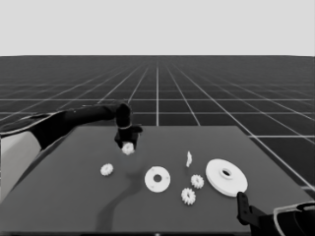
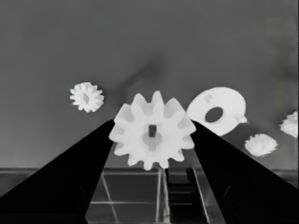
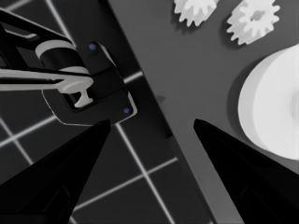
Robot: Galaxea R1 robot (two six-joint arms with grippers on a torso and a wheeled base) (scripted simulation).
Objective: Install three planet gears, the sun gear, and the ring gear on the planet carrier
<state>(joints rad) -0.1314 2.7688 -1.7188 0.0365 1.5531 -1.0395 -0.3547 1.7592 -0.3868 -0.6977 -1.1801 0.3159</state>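
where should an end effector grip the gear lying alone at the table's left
Judging by its pose, the lone gear lies flat with open table around it. Come straight down from above and pinch across its toothed rim; the centre hole looks too small for a finger.

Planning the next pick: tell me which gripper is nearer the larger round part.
Right. The right gripper waits just beside the larger round part, at the table's near right corner; the left gripper is far across the table, shut on a gear.

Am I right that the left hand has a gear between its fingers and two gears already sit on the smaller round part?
Partly. The left hand grips a gear, but the head view shows the smaller round part bare; three gears lie around it on the table.
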